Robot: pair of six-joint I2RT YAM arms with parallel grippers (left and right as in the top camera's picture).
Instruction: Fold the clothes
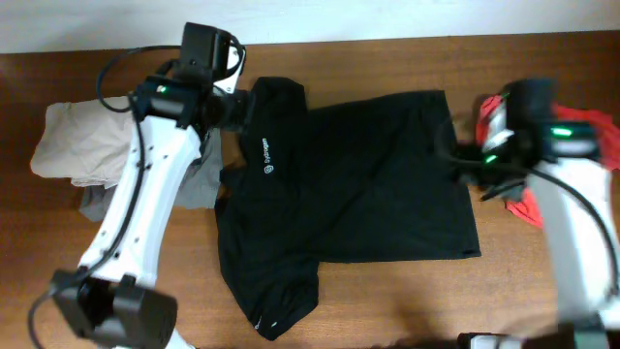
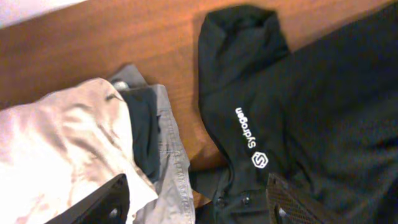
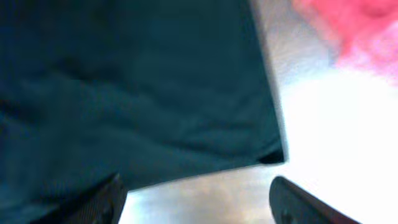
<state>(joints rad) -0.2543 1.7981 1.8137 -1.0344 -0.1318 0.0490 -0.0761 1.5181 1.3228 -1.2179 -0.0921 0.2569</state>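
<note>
My left gripper (image 2: 196, 190) and right gripper (image 3: 196, 190) both gape empty above the black shirt (image 1: 368, 184), spread mid-table. Closing left could snag the grey garment (image 2: 168, 137) just beside it; the right's blurred view perhaps misleads my aim.

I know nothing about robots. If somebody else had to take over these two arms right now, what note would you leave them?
Left gripper: open, empty, above the collar end of the large black short-sleeved soft shirt, near its small white chest logo.
Right gripper: open, empty, over a hem corner, beside the red-orange garment.
Shirt: spread front up on the wooden table; a beige garment and a grey garment lie by its collar end.
Done: laid out; no fold visible.
Left: fold sleeves and body.
</note>
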